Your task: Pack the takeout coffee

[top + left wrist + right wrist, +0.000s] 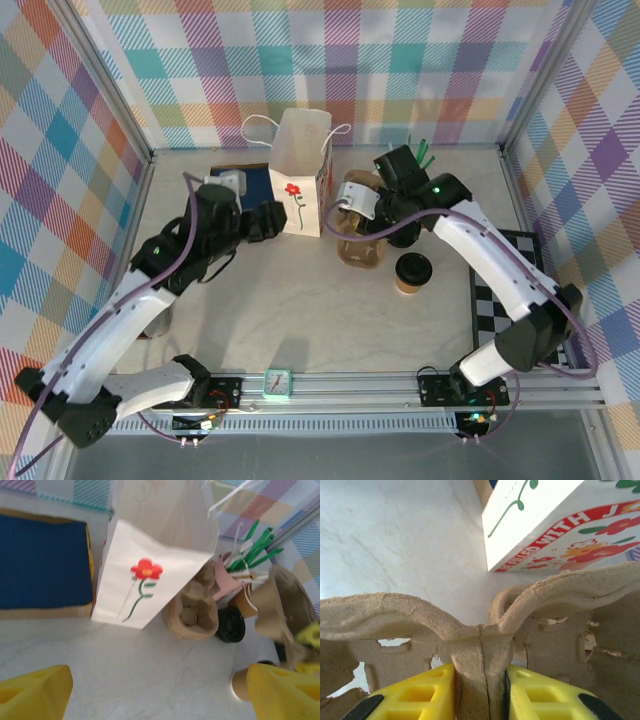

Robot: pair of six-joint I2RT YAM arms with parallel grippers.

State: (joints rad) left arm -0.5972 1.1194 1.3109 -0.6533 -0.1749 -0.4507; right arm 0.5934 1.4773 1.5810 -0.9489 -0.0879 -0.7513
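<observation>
Ideally the right gripper (481,692), clamped on the cup carrier (395,615) by its centre ridge, should hold it level mid-frame beside the takeout coffee (412,272); the left gripper (157,695) hangs spread apart.

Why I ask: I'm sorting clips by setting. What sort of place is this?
Likely a lab test cell staged for takeout packing, not a café: plaid backdrop walls on an aluminium frame, robot arms bolted to the table, a paper bag and lidded coffee cup.
</observation>
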